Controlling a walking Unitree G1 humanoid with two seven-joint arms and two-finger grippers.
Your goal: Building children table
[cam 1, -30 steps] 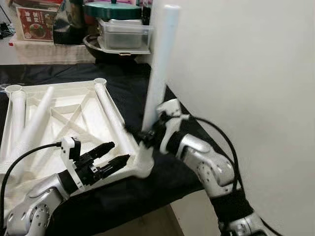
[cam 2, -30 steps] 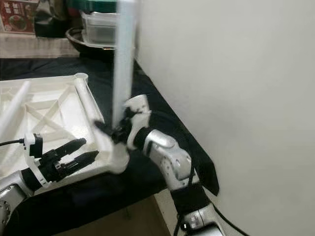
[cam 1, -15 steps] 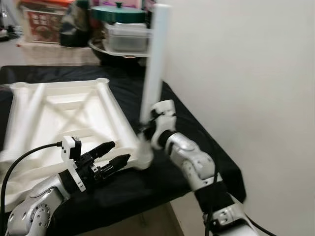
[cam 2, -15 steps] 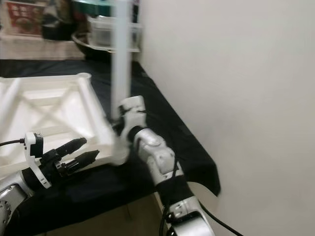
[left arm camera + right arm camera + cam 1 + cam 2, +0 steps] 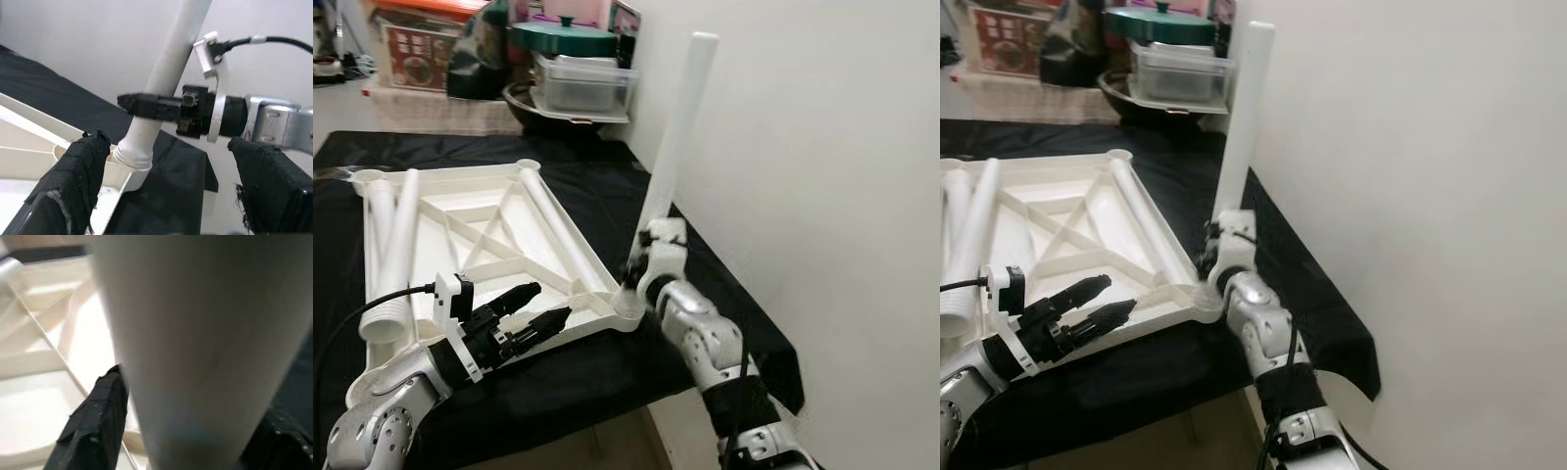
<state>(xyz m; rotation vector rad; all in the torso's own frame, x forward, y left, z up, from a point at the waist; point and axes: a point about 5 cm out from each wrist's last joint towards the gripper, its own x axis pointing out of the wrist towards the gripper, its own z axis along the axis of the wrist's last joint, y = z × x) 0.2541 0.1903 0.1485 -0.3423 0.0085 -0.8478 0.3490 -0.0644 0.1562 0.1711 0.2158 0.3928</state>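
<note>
Leg held in corner socket
Right gripper point(image 5: 146, 104) clamps the white leg point(image 5: 671, 157) upright on the tabletop point(image 5: 480, 245); left gripper point(image 5: 546, 305) hovers, fingers apart.

Bright even indoor light, sharp eye views, right wrist view blurred close-up

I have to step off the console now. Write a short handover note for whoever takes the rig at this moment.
Right gripper: shut on the long white plastic table leg, low on the tube, with the leg leaning and its foot in the near right corner socket of the upturned white plastic tabletop.
Left gripper: open, empty, over the tabletop's near edge.
Two more white tube legs lie loose on the tabletop's left side, all on the black-covered table.
Done: one leg entered in its socket; whether it is fully seated cannot be told.
Left: straighten and seat it, then fit the remaining legs.
</note>
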